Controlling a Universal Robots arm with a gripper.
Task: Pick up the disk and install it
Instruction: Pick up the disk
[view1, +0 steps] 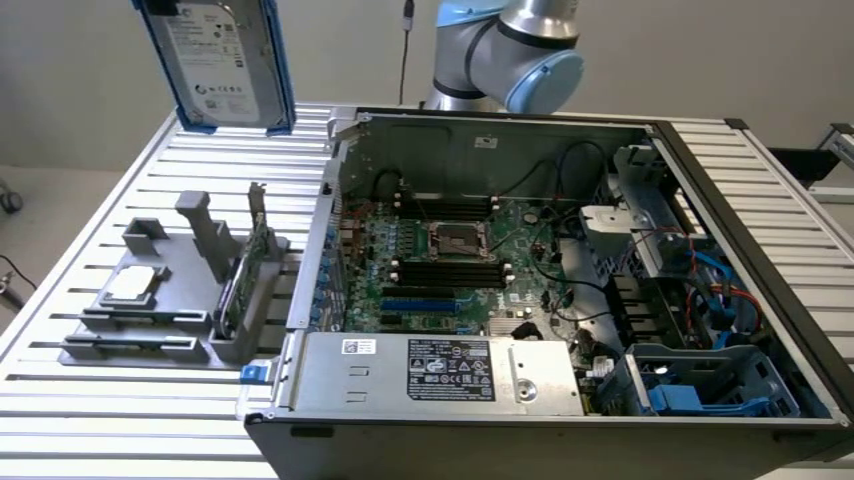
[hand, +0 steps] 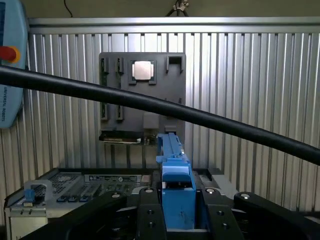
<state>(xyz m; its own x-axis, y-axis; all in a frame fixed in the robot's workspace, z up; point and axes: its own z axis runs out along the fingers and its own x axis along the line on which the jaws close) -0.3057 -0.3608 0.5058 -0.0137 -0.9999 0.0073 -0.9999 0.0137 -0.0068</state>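
The disk (view1: 227, 62) hung upright, high over the slatted table (view1: 94, 220) at the exterior view's left, well above the grey parts holder (view1: 160, 300). The tool (hand: 178, 212) pinched the disk's blue-railed edge between its fingers. The open computer case (view1: 561, 280) sat toward the exterior view's right.

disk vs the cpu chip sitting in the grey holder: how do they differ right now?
Size: the disk is larger and oblong; the processor chip is small and square.
Look: the disk has a white label and blue side rails; the processor chip is bare silver.
Pose: the disk is upright in the air, gripped by the hand; the processor chip lies flat in the grey holder.
Shared: both are silvery and outside the computer case.
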